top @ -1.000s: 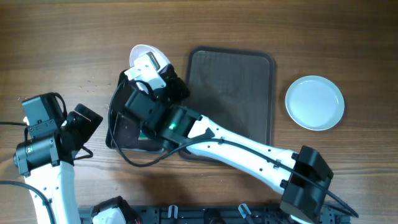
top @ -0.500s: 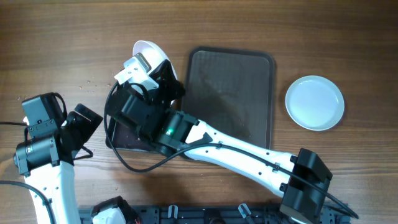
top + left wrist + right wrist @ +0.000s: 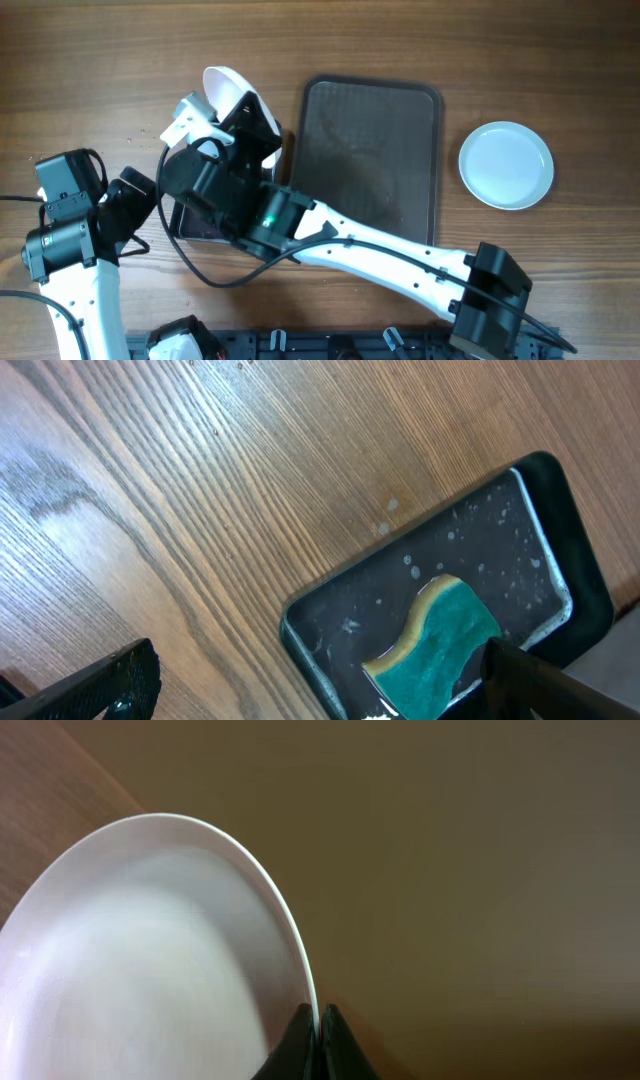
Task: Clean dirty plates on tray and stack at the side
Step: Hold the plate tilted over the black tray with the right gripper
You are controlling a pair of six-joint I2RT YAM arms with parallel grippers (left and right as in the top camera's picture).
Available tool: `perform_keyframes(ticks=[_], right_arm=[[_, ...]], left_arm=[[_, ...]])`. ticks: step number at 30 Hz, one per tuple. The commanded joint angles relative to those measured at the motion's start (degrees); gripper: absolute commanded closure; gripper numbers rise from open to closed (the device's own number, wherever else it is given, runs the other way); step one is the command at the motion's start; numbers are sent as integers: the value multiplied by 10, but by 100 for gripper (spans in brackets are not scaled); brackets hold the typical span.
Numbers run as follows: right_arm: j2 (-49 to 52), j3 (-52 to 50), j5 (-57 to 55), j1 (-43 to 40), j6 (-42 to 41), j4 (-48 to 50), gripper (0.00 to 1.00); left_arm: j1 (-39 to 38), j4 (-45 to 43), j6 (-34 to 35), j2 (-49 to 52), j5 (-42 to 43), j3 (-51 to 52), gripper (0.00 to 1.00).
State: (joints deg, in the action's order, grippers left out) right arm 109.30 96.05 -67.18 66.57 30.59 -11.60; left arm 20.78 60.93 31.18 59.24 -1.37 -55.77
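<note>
R pincer (image 3: pixel 319 1038) shut tight on rim of tilted white plate (image 3: pixel 150 950).
Just to its right: tray (image 3: pixel 372 150); 2nd plate (image 3: pixel 506 165) well beyond that. L pincer (image 3: pixel 320 658) wide open, empty, above pan (image 3: pixel 545 490) w/ sponge (image 3: pixel 440 640).

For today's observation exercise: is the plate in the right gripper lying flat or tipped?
Tipped. From overhead the plate looks like a narrow oval rather than a circle, and the right gripper pinches its rim.
</note>
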Motion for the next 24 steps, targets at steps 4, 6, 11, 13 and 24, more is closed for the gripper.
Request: perform_keyframes(ticks=[4, 6, 11, 13, 24], right_arm=[[-7, 17, -14, 17, 126, 27, 96], [-7, 17, -15, 20, 130, 26, 95], [-7, 17, -14, 27, 130, 28, 96], [-7, 17, -14, 28, 132, 29, 96], [-7, 17, -15, 29, 145, 38, 96]], left_arm=[[5, 0, 8, -7, 9, -5, 0], [5, 0, 8, -7, 9, -5, 0], [5, 0, 8, -7, 9, -5, 0], [5, 0, 8, -7, 9, -5, 0], [5, 0, 8, -7, 9, -5, 0]])
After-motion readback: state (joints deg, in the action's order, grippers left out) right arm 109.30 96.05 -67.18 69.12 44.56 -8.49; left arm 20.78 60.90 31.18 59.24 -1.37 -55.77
